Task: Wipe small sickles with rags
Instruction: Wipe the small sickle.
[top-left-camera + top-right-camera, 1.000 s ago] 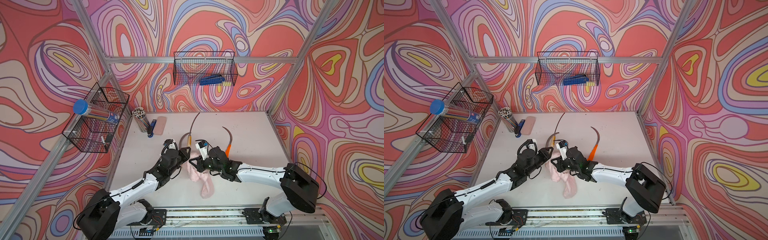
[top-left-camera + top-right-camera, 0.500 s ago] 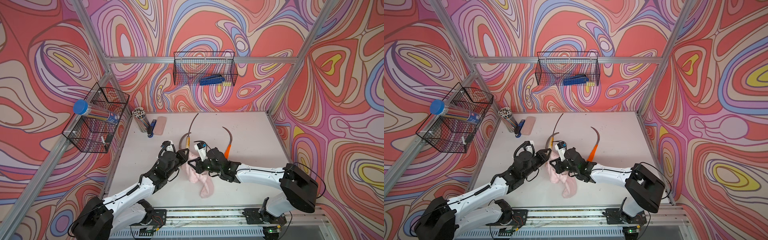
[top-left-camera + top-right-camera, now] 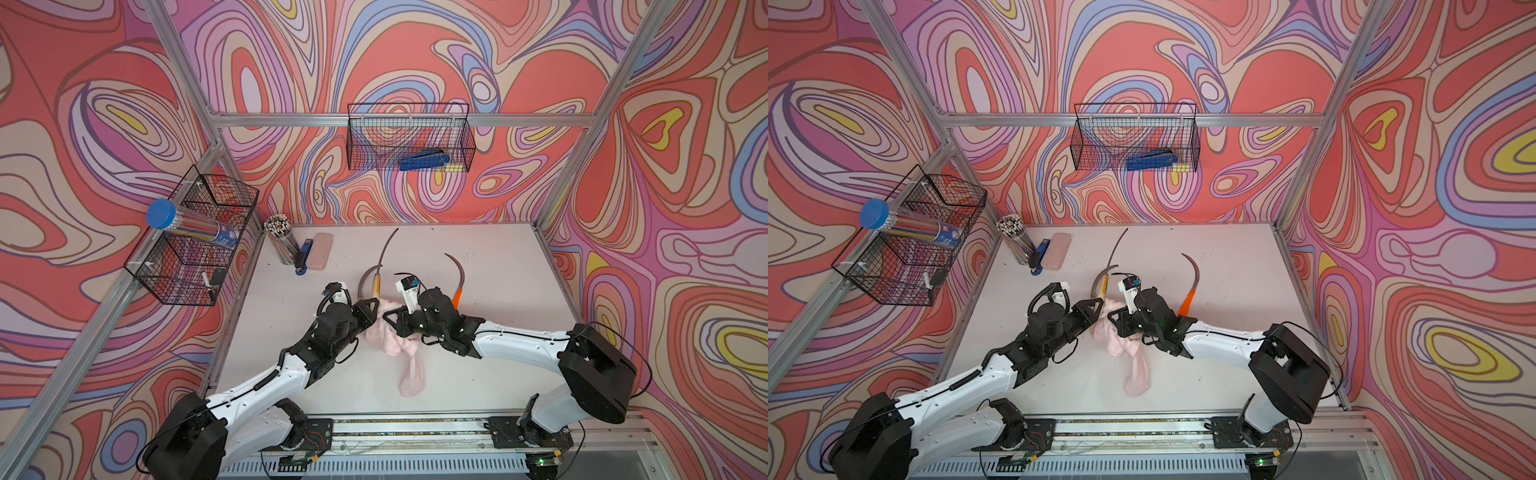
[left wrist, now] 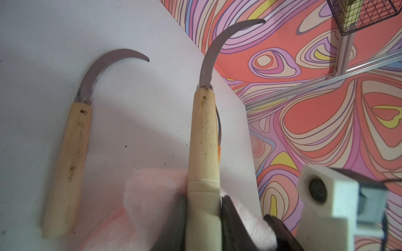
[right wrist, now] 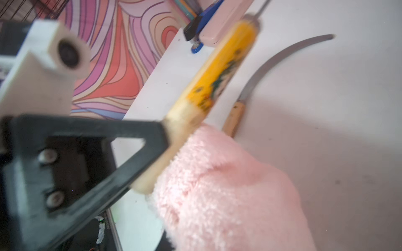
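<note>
My left gripper [image 3: 370, 309] [image 4: 203, 219] is shut on the butt end of a wooden-handled sickle [image 3: 376, 286] [image 3: 1104, 286] [image 4: 203, 141], held tilted up off the table. The pale pink rag [image 3: 395, 336] [image 3: 1121, 340] [image 5: 217, 184] lies bunched against that handle's end. My right gripper [image 3: 387, 318] is shut on the rag, which hides its jaws in the right wrist view. A second wooden-handled sickle [image 4: 71, 152] [image 3: 388, 247] lies flat beside the held one. The orange-handled sickle [image 3: 457, 297] [image 3: 1187, 301] lies just behind my right wrist.
A rigid pink case [image 3: 320, 251], a blue stapler [image 3: 303, 257] and a pencil cup [image 3: 282, 239] stand at the back left of the table. A wire basket [image 3: 195, 241] with a blue-capped tube hangs on the left wall. Another basket [image 3: 409, 137] hangs on the back wall.
My right gripper has shifted a little toward the back with the rag, closer to the held handle. The left gripper keeps its hold and has barely moved.
</note>
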Robot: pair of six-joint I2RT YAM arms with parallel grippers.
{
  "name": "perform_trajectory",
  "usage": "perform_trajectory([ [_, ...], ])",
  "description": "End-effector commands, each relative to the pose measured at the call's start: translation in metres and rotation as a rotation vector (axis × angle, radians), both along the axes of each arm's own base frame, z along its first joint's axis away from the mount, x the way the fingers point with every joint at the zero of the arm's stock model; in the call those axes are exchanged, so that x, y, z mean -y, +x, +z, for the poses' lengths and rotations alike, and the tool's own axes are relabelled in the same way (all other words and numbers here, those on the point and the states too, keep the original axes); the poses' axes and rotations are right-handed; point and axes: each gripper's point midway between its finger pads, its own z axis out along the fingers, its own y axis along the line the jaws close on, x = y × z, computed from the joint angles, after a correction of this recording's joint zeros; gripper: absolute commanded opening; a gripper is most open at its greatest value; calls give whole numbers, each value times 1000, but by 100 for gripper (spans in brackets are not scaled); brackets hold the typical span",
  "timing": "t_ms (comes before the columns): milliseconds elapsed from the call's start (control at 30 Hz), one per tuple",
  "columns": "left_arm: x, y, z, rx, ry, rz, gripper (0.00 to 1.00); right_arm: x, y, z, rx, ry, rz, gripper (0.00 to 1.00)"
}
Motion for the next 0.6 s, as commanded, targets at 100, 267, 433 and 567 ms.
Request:
perform_trajectory([
  [100, 11, -13, -4, 12, -54, -91, 0, 13, 23, 23, 26, 70, -28, 0],
  [267, 18, -21, -19, -26, -113, -131, 0, 18, 48, 26, 26, 73, -68, 0],
  [433, 24, -21, -24, -32, -156, -150, 0, 24, 72, 18, 4, 72, -113, 0],
  [567, 20, -15, -20, -5, -156, -115, 0, 6, 58, 6, -33, 95, -35, 0],
])
